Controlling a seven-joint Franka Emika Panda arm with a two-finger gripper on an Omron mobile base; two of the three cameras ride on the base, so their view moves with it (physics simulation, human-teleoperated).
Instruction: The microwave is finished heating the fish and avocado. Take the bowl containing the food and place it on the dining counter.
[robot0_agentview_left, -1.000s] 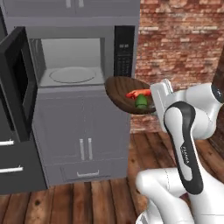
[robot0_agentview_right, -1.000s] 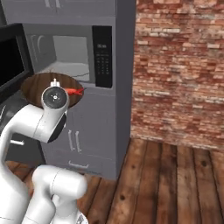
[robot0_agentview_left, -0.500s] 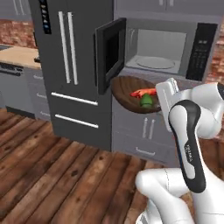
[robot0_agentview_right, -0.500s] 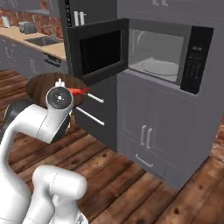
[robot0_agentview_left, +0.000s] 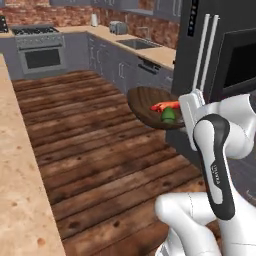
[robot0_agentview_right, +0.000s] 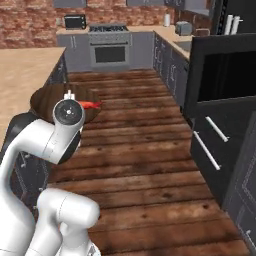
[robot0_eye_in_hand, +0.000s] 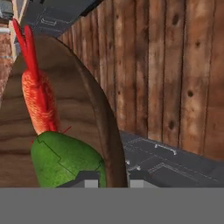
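Since a moment ago our base is turning away from the microwave, toward the wooden floor (robot0_agentview_left: 95, 150). Our end effector (robot0_agentview_left: 186, 119) is seemingly clamping the dark brown wooden bowl's (robot0_agentview_left: 147, 106) rim, carrying red-orange fish (robot0_agentview_left: 166, 106) and green avocado (robot0_agentview_left: 168, 114) near the beige speckled surface (robot0_agentview_left: 15, 165).

Fish (robot0_agentview_left: 165, 105) & avocado (robot0_agentview_left: 168, 114) side by side in bowl (robot0_agentview_left: 147, 102), dining counter (robot0_agentview_left: 20, 190) to its left

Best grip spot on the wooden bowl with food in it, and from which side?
Pinch the thin rim of the bowl from the side, one finger inside, one outside, as the tool does now. Wide and shallow, it can't be spanned; the fish and avocado occupy the middle.
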